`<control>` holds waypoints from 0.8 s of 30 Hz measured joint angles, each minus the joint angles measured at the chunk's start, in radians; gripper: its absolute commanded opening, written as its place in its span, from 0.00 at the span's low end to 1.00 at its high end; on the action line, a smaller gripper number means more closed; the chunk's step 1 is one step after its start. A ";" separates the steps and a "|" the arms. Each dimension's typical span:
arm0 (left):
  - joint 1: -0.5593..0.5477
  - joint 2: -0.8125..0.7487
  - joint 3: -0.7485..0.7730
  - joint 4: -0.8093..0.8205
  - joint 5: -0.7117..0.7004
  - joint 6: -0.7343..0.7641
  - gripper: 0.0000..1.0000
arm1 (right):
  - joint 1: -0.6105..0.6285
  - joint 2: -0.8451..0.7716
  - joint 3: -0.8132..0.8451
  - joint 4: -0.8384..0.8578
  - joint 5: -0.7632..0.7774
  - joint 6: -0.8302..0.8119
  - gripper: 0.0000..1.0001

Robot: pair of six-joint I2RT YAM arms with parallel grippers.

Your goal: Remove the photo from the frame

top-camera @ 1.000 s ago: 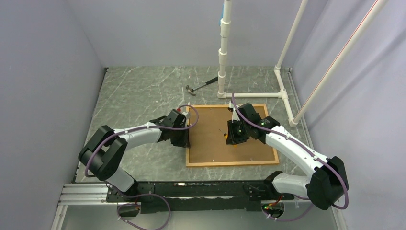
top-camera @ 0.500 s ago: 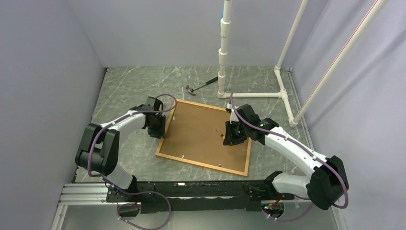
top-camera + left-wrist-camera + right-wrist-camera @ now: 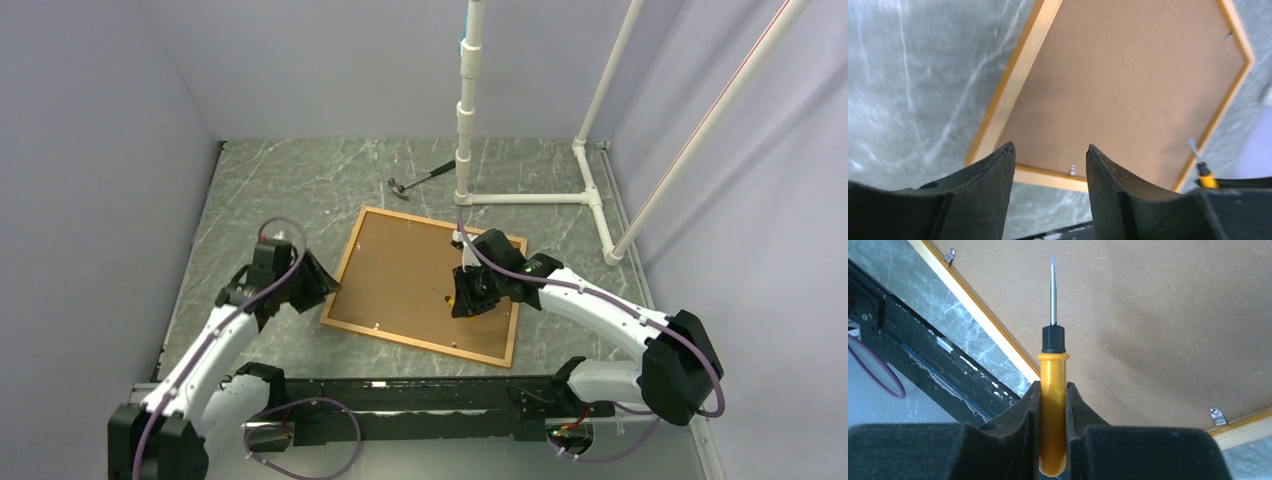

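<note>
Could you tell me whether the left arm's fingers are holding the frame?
No, the left fingers stand open and empty, with the frame lying flat beyond them.

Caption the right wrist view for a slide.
Right jaws grip a screwdriver, tip over the brown backing of the face-down frame; a clip at its edge.

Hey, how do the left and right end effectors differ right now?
The left end effector stands open and empty; the right end effector is shut on a yellow-handled screwdriver. The left one hangs over the table beside the frame's left edge; the right one is above the brown backing board. Both have black fingers.
</note>
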 measured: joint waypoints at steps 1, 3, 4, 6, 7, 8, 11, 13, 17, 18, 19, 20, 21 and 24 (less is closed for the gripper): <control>0.000 -0.057 -0.045 -0.003 0.006 -0.070 0.54 | 0.005 0.007 0.000 0.004 -0.001 0.000 0.00; 0.000 -0.147 -0.124 -0.018 0.014 -0.209 0.56 | 0.017 0.024 0.000 0.015 0.000 0.002 0.00; 0.000 -0.179 -0.155 -0.031 0.015 -0.269 0.57 | 0.023 0.031 0.000 0.019 0.000 0.003 0.00; 0.000 -0.248 -0.205 -0.076 0.017 -0.404 0.58 | 0.034 0.043 0.000 0.026 0.000 0.003 0.00; 0.000 -0.270 -0.216 -0.095 0.016 -0.455 0.59 | 0.039 0.048 0.000 0.029 0.000 0.003 0.00; 0.000 -0.284 -0.222 -0.109 0.016 -0.496 0.59 | 0.043 0.053 0.000 0.031 0.000 0.003 0.00; 0.000 -0.287 -0.229 -0.120 0.034 -0.603 0.59 | 0.053 0.060 0.000 0.035 0.000 0.003 0.00; 0.000 -0.232 -0.230 -0.114 0.063 -0.649 0.59 | 0.058 0.064 0.000 0.037 0.000 0.003 0.00; -0.005 -0.055 -0.228 -0.097 0.118 -0.686 0.55 | 0.063 0.068 0.001 0.037 0.001 0.006 0.00; -0.010 -0.021 -0.227 -0.093 0.124 -0.694 0.54 | 0.065 0.069 0.002 0.037 0.002 0.007 0.00; -0.021 0.012 -0.224 -0.092 0.129 -0.703 0.52 | 0.068 0.071 0.002 0.039 0.002 0.010 0.00; -0.030 0.028 -0.222 -0.092 0.130 -0.711 0.50 | 0.069 0.071 0.003 0.040 0.003 0.011 0.00; -0.044 0.043 -0.217 -0.090 0.130 -0.723 0.49 | 0.071 0.071 0.004 0.040 0.004 0.011 0.00; -0.069 0.064 -0.202 -0.083 0.126 -0.752 0.45 | 0.080 0.071 0.006 0.044 0.011 0.018 0.00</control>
